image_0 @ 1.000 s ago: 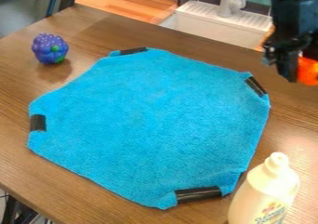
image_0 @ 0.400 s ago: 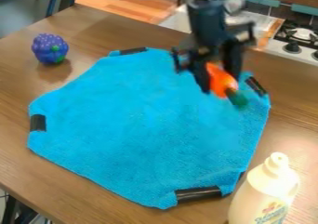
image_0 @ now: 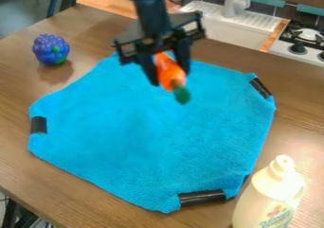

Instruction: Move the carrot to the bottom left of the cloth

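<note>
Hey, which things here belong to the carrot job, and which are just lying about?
Part of the job:
- orange carrot with a green end, in the gripper over the cloth
- blue cloth, where it should go

Just lying about:
- purple toy, on the table beyond the cloth
- pale bottle, near the cloth's lower right

Tool (image_0: 169, 80) grips orange carrot (image_0: 169, 72), green end angled down, above blue cloth's (image_0: 148, 137) far part.
</note>
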Available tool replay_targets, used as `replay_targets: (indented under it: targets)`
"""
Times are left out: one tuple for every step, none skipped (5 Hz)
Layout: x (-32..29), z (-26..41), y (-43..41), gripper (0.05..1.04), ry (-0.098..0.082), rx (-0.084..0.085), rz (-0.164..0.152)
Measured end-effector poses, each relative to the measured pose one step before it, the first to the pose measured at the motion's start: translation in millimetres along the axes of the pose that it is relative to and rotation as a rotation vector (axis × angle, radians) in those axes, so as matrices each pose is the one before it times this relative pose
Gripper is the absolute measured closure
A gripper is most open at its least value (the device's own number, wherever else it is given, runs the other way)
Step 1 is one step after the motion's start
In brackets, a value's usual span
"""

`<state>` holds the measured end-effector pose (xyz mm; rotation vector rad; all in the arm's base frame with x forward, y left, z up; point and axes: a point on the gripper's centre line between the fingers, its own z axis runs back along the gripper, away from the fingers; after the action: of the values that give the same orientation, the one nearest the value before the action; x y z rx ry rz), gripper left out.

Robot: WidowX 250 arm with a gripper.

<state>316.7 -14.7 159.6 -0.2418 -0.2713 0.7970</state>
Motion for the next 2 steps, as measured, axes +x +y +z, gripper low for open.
replay_targets:
  targets:
    - [13.00, -1.34, 21.17, 0.555, -0.0462, 0.0341, -0.0244]
    - [16.99, -5.25, 16.29, 0.555, -0.0400, 0.0302, -0.0304]
